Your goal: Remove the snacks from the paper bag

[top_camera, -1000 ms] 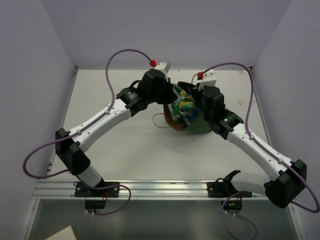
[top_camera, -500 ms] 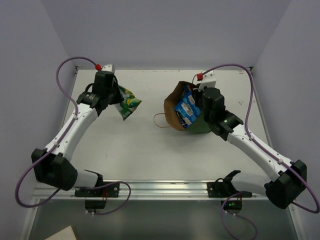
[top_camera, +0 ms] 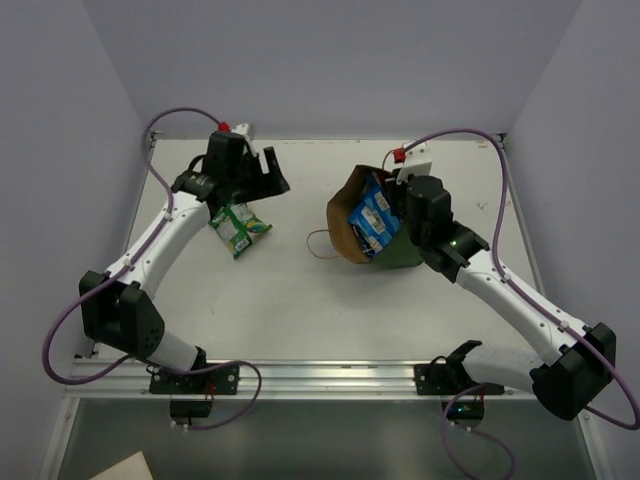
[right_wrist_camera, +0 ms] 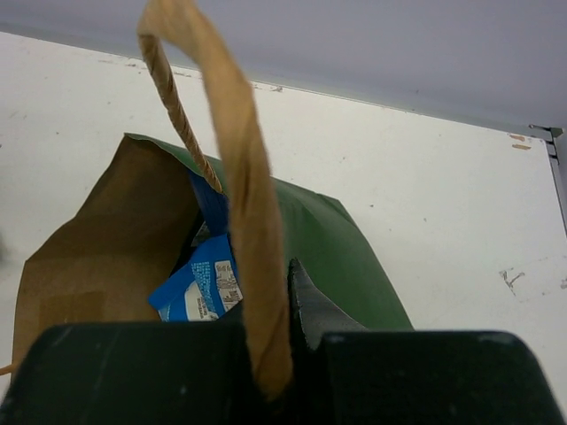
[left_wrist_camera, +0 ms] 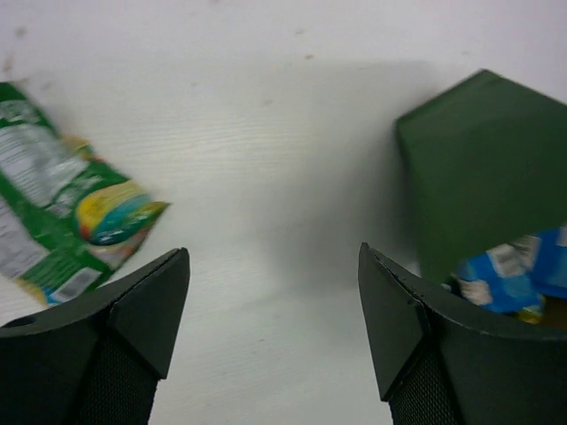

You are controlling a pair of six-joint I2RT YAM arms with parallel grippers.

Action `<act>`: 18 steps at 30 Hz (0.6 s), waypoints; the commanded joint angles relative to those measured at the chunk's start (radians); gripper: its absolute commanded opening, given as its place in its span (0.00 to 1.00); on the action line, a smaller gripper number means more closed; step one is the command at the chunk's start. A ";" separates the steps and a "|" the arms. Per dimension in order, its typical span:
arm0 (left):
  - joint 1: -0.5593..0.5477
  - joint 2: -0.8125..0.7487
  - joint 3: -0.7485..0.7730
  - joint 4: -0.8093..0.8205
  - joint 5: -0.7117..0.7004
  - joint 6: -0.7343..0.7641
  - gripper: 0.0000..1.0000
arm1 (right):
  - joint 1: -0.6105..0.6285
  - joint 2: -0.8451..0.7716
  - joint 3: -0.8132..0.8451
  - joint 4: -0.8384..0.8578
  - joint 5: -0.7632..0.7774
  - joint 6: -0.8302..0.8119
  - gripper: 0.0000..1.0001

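Black plastic fingers of the left gripper (left_wrist_camera: 270,266) stand wide apart with nothing between them; only bare table (left_wrist_camera: 266,133) shows through the gap. Green packet (left_wrist_camera: 62,221) lies flat on the table just beside that gripper, well apart from the paper bag (top_camera: 345,215), so one snack is out. Right gripper (right_wrist_camera: 275,345) is clamped on the tan handle (right_wrist_camera: 239,177), which rises from between its closed jaws. This holds the bag tilted, mouth toward the left arm's side, brown inside showing. Blue-white packet (right_wrist_camera: 199,283) sits at the mouth, partly sticking out; from above it is the frontmost item. Whatever lies deeper is hidden. Step in hand, as judged: left gripper unloaded between picks, bag contents not yet cleared. Next move calls for the left gripper to cross to the mouth, jaws apart, and close on the exposed edge of the blue-white packet while the right steadies the bag. In the way: second handle loop (top_camera: 318,243) lies on the table in front of the mouth and could snag a finger. The soft bag wall could be pinched with the packet, and crinkly foil may slip.
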 commanded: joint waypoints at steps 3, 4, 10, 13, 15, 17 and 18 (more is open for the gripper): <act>-0.256 -0.006 0.183 0.106 0.078 -0.148 0.80 | -0.003 -0.050 0.028 -0.022 -0.028 0.025 0.00; -0.309 0.005 0.191 0.142 0.068 -0.167 0.79 | -0.005 -0.053 0.031 -0.025 -0.031 0.031 0.00; -0.489 0.129 0.249 0.234 -0.049 -0.253 0.75 | -0.003 -0.056 0.057 -0.065 -0.039 0.069 0.00; -0.517 0.189 0.241 0.287 -0.084 -0.289 0.75 | -0.005 -0.055 0.068 -0.079 -0.040 0.098 0.00; -0.521 0.230 0.241 0.308 -0.087 -0.319 0.75 | -0.003 -0.055 0.068 -0.083 -0.045 0.120 0.00; -0.526 0.255 0.250 0.331 -0.113 -0.328 0.74 | -0.005 -0.053 0.065 -0.085 -0.052 0.132 0.00; -0.528 0.282 0.258 0.334 -0.115 -0.329 0.73 | -0.003 -0.053 0.062 -0.085 -0.062 0.144 0.00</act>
